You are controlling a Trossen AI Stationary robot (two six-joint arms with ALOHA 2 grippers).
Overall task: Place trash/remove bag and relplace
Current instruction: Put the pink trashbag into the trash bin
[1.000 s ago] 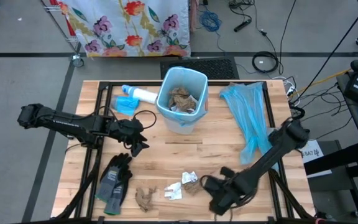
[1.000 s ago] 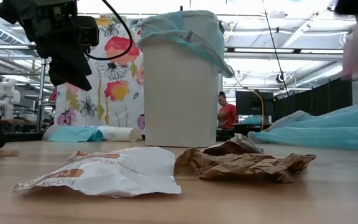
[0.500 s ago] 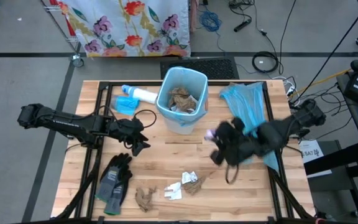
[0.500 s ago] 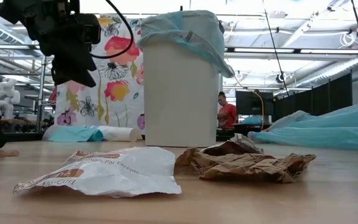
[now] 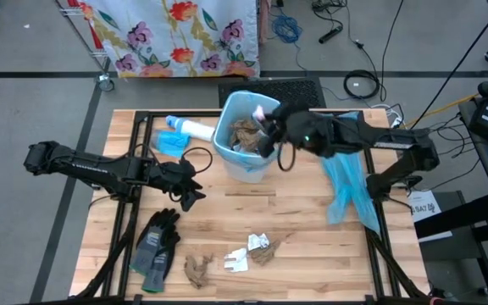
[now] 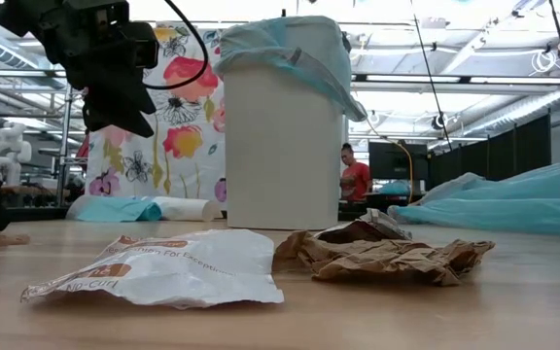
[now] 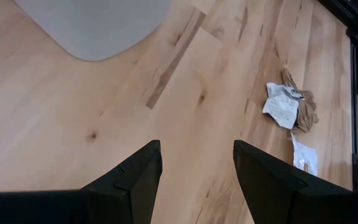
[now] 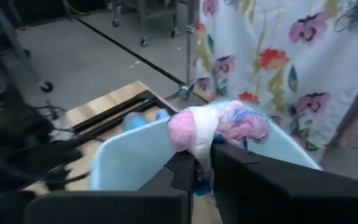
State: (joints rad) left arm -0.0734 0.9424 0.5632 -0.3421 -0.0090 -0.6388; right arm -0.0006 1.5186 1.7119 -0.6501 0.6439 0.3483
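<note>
The bin [image 5: 248, 135], lined with a light blue bag, stands at the far middle of the table and holds brown paper wads; it also shows in the low view [image 6: 285, 126]. My right gripper [image 5: 266, 127] hovers over the bin's opening, shut on a crumpled white and pink wad with blue bits [image 8: 219, 127]. My left gripper [image 5: 190, 191] hangs open above bare wood left of the bin, its fingers apart [image 7: 197, 162]. More trash lies near the table's near edge: a brown wad [image 5: 197, 269], a white scrap [image 5: 237, 260] and a brown-and-white wad [image 5: 261, 247]. My right gripper pinches the wad between its two fingers [image 8: 185, 174], on the wad's lower part [image 8: 205, 149]. Most of the wad bulges out past the fingertips. It is lifted clear, above the bin's rim [image 8: 129, 155].
Dark grey gloves [image 5: 155, 246] lie at the near left. A white tube-shaped bottle [image 5: 195, 129] and a blue packet [image 5: 169, 142] lie left of the bin. A spare blue bag [image 5: 341, 161] stretches along the right side. Open wood lies in the table's middle.
My right arm has swung from the table's near edge up and toward the far edge, carrying the pink and white wad, and now holds it over the bin. The trash on the table lies as before.
</note>
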